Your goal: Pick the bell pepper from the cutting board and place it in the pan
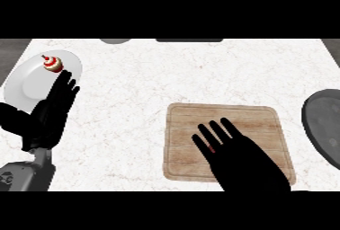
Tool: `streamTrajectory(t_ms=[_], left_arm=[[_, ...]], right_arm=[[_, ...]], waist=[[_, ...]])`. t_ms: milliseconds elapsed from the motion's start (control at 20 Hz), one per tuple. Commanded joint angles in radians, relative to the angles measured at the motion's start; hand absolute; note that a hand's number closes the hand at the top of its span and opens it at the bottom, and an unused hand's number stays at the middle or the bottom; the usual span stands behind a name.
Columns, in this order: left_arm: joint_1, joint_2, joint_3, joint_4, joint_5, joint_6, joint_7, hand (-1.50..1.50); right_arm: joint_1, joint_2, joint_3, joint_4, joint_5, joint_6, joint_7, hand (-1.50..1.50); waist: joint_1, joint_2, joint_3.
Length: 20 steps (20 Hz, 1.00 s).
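Only a small red sliver of the bell pepper (210,148) shows, beneath the spread fingers of the right hand (244,157). It lies on the pale wooden cutting board (225,117), which sits flat on the desk, near and right of centre. The dark grey round pan (323,128) lies apart from the board at the right edge, partly out of view.

On the counter (133,112), the cutting board (199,121) lies right of centre beneath the right hand (242,157), the pan (325,126) to its right, and a plate (26,85) holding a cupcake (53,64) far left.
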Motion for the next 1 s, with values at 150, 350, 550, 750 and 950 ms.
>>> streamTrajectory(t_ms=[150,350,550,750,950], left_arm=[[-0.048,-0.022,0.016,0.054,-0.028,-0.001,0.003,0.00],[-0.032,-0.030,0.034,0.051,-0.021,-0.014,-0.018,0.00],[0.010,-0.062,0.003,-0.018,-0.047,0.004,0.006,0.00],[-0.024,-0.029,0.072,0.046,-0.022,-0.059,-0.002,0.00],[0.056,-0.079,0.026,-0.033,-0.081,-0.031,-0.024,0.00]], right_arm=[[0.036,0.139,0.085,0.064,0.132,0.065,0.136,-1.50],[0.039,0.137,0.085,0.146,0.209,0.055,0.093,-1.50],[0.043,0.173,0.013,0.183,0.219,0.116,0.072,-1.50],[0.081,0.140,0.006,0.248,0.330,0.005,-0.089,-1.50],[0.072,0.217,-0.025,0.309,0.353,0.088,-0.083,-1.50]], waist=[[-0.008,0.002,0.000],[-0.004,0.003,0.001],[0.000,0.001,0.001],[-0.001,0.004,0.001],[0.002,0.002,0.001]])
